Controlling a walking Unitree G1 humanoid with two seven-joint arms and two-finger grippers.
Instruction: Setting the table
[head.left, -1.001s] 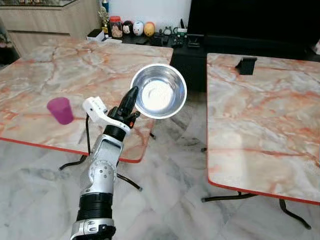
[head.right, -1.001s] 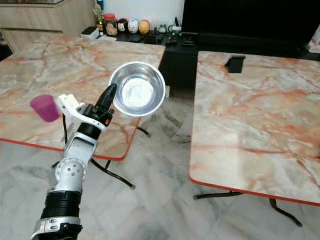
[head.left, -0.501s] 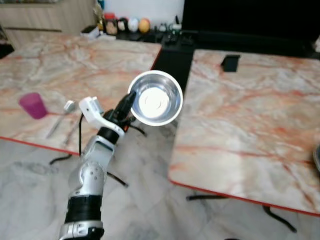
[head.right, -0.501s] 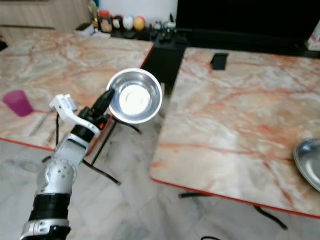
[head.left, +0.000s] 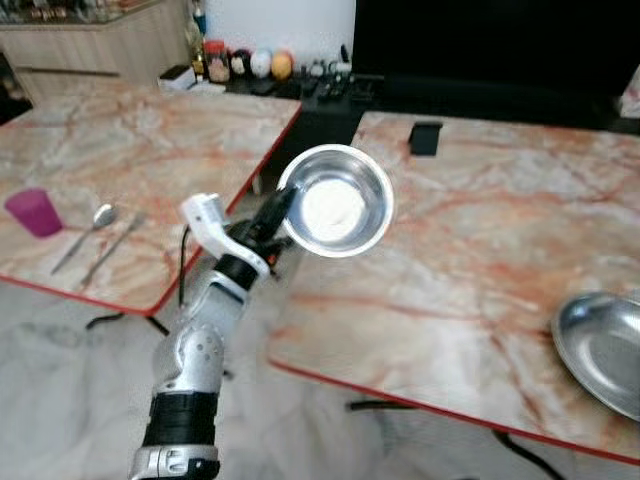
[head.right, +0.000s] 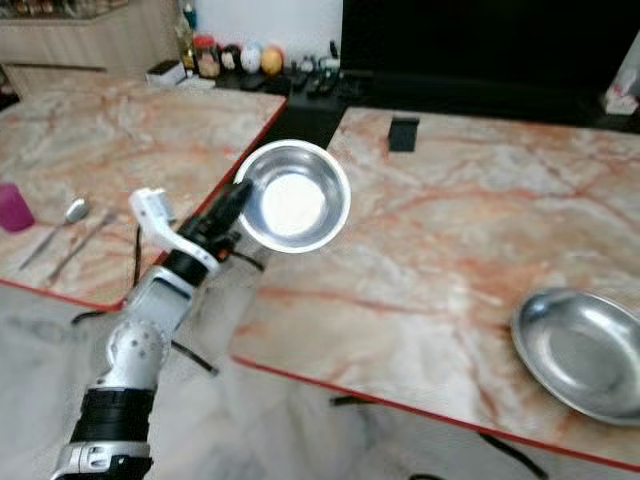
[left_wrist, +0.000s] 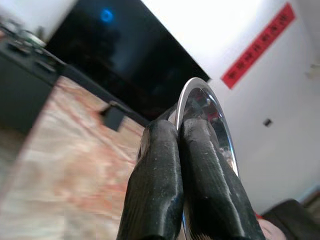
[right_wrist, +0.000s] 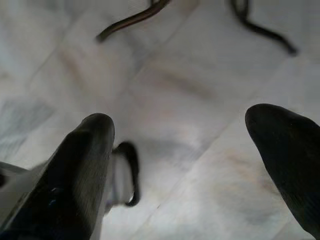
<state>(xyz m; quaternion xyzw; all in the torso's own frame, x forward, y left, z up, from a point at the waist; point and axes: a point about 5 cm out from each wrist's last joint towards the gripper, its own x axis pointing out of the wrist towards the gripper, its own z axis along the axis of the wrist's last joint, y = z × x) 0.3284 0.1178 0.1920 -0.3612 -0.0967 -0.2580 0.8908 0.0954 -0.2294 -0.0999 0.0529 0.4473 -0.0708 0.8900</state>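
1. the left gripper (head.left: 283, 205) is raised in front of the robot with its two black fingers (left_wrist: 200, 165) pinched together on the rim of a steel bowl (head.left: 337, 200), holding it tipped so the open side faces up toward the head camera.
2. the bowl hangs in the air over the near left corner of the right-hand marble table (head.left: 470, 240), just past the gap that separates it from the left marble table (head.left: 150, 150).
3. the relation that matters: the free tabletop lies ahead and to the robot's right of the bowl, and below it. the steel plate (head.right: 585, 355) sits near the right front edge of that table, well apart from the bowl.
4. the left arm is the one carrying the load and is nearer the table corner; i judge the next move is a reach forward and right, then lowering and levelling the bowl.
5. the right gripper (right_wrist: 185, 145) hangs idle over the floor, fingers spread wide with nothing between them.
6. a purple cup (head.left: 32, 212), a spoon (head.left: 85, 232) and a second piece of cutlery (head.left: 112, 250) rest on the left table.
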